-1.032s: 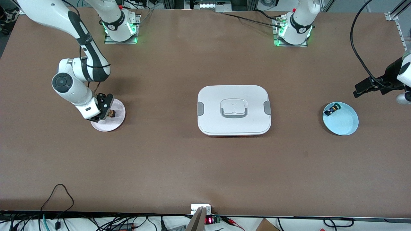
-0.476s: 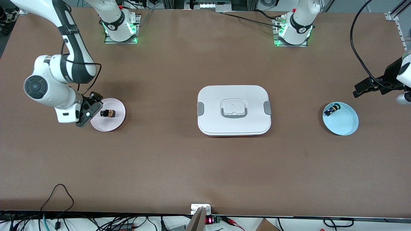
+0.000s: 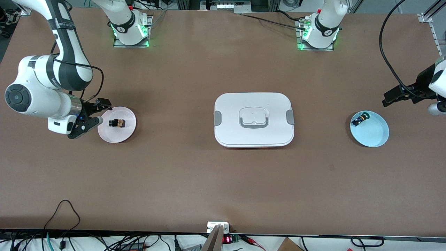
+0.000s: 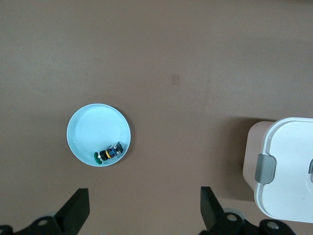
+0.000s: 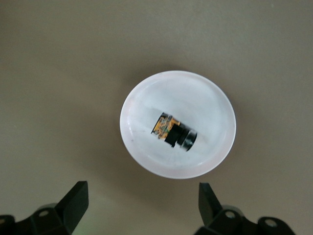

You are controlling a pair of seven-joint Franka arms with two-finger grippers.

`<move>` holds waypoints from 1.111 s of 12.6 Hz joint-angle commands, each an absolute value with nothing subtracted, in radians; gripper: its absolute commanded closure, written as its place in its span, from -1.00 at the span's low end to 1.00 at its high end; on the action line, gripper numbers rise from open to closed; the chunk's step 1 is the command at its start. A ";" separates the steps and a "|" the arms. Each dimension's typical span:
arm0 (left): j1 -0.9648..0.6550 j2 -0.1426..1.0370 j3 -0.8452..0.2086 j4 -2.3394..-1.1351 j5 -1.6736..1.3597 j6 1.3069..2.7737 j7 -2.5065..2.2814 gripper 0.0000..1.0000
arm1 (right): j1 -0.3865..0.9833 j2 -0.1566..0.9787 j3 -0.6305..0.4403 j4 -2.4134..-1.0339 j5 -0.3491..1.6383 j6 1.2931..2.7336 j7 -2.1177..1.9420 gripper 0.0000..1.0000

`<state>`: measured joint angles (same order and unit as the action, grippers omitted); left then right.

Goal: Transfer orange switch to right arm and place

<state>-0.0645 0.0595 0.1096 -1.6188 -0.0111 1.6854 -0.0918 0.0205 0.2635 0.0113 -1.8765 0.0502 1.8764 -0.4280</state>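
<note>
The orange switch [image 3: 117, 122], a tiny black block with an orange-copper end, lies on its side in the small pink plate [image 3: 122, 134] near the right arm's end of the table. In the right wrist view the switch [image 5: 173, 131] lies free in the middle of the plate [image 5: 208, 105]. My right gripper [image 3: 100, 112] is open and empty, over the table just beside the plate's rim; it also shows in the right wrist view [image 5: 142, 205]. My left gripper [image 3: 387, 98] is open and empty and waits over the table by the blue plate [image 3: 374, 134], as its wrist view [image 4: 144, 210] shows.
A white lidded box [image 3: 254, 119] with grey clips stands at the table's middle. The blue plate [image 4: 90, 129] holds a small black part with blue and green bits [image 3: 359, 119]. The box's corner [image 4: 288, 166] shows in the left wrist view.
My right gripper was down on the pink plate at the switch. It has let the switch go and drawn back off the plate toward the right arm's end. The left arm has barely moved.
</note>
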 commanded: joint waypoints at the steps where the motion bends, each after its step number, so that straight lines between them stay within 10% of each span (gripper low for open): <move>1: -0.064 0.075 0.107 -1.588 0.015 1.680 -0.094 -1.00 | 0.043 0.244 0.014 -1.789 0.069 1.732 -0.214 -1.00; 6: -0.066 0.074 0.106 -1.580 0.017 1.678 -0.094 -1.00 | 0.086 0.233 0.015 -1.537 -0.006 1.444 -0.026 -1.00; 14: -0.069 0.077 0.104 -1.568 0.018 1.678 -0.089 -1.00 | 0.061 0.192 -0.037 -1.347 -0.094 1.443 -0.015 -1.00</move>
